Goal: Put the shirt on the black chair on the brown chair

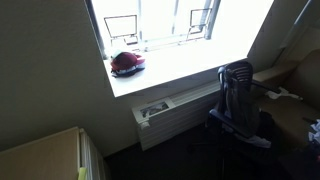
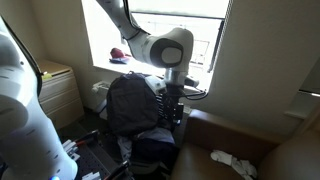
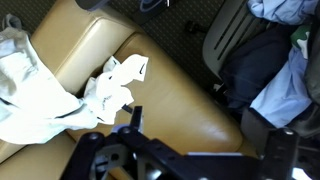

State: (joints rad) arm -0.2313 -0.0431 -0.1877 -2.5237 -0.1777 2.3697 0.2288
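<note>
- On the seat of the brown leather chair (image 3: 190, 90), at the right of the scene, lies the crumpled white shirt (image 3: 60, 95), spread loosely over the left part of the cushion in the wrist view.
- In an exterior view the same shirt (image 2: 235, 162) shows as a small white heap on the brown chair (image 2: 215, 135), well apart from the black chair.
- The black office chair with a tall rounded back (image 2: 130, 105) stands just left of the brown chair, its seat turned toward the camera; it also shows in an exterior view (image 1: 238, 90) and at the upper right of the wrist view (image 3: 250, 55).
- A pale blue cloth (image 3: 290, 85) lies on the black chair's seat.
- The Robotiq gripper (image 2: 172, 112) hangs from the white robot arm (image 2: 150, 40), just to the right of the black chair's back.
- In the wrist view the gripper (image 3: 195, 150) hovers above the brown seat, its 2 fingers spread wide and empty, clear of the shirt.
- Farther back, a red rounded object (image 1: 126, 63) rests on the bright white window sill (image 1: 180, 70), above a white radiator unit (image 1: 175, 110).
- At the left stands a light wooden cabinet (image 2: 55, 90).
</note>
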